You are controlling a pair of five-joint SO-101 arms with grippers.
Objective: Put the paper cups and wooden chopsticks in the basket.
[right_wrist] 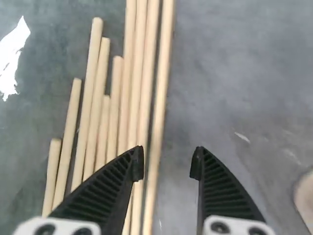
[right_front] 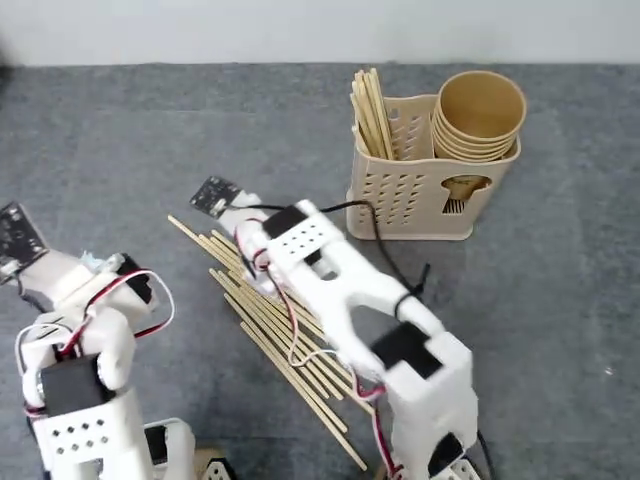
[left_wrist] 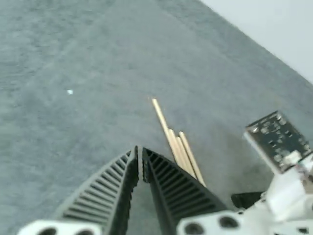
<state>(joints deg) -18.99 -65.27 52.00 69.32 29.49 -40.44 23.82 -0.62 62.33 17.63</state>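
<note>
Several wooden chopsticks (right_front: 280, 330) lie in a slanted row on the grey mat at the front middle. My right gripper (right_wrist: 166, 161) hangs low over their far ends, open, with one chopstick (right_wrist: 159, 112) running between its fingers. In the high view that arm's wrist (right_front: 240, 225) sits over the row's upper end. The beige basket (right_front: 400, 205) stands at the back right, holding stacked paper cups (right_front: 480, 110) and some chopsticks (right_front: 372, 112). My left gripper (left_wrist: 138, 154) is shut and holds nothing, at the table's left (right_front: 30, 250), pointing toward the chopstick tips (left_wrist: 171, 137).
The right arm's body (right_front: 410, 360) covers part of the chopstick row. A cable (right_front: 375, 235) loops close to the basket's front. Bare grey mat spreads to the left and at the far right of the basket.
</note>
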